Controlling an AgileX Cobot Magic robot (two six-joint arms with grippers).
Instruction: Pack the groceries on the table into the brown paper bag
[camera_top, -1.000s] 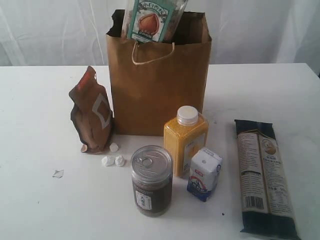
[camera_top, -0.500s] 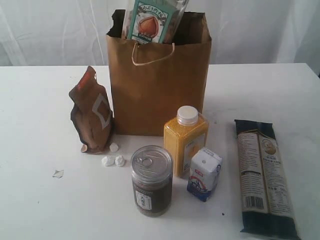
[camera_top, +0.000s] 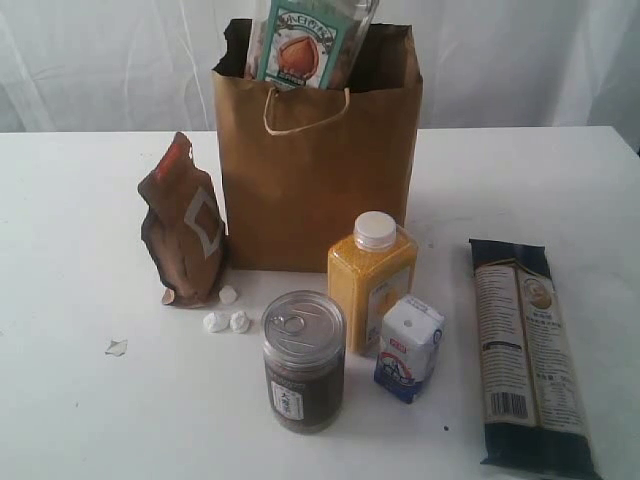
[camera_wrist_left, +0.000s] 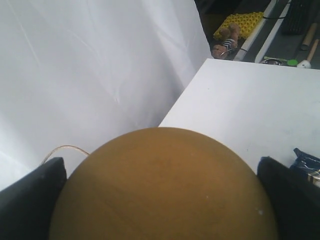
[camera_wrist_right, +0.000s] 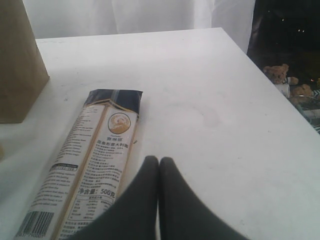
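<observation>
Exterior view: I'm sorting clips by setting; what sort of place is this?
Likely a staged lab setup, not a kitchen: white table, white curtain backdrop, groceries set before a brown paper bag.

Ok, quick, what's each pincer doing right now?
Left pincer: closed on the clear jar, gripping it at the lid.
Right pincer: closed, holding nothing.

Clear jar (camera_top: 300, 45) sticks out of upright brown paper bag (camera_top: 315, 185) on table (camera_top: 70, 410)
</observation>
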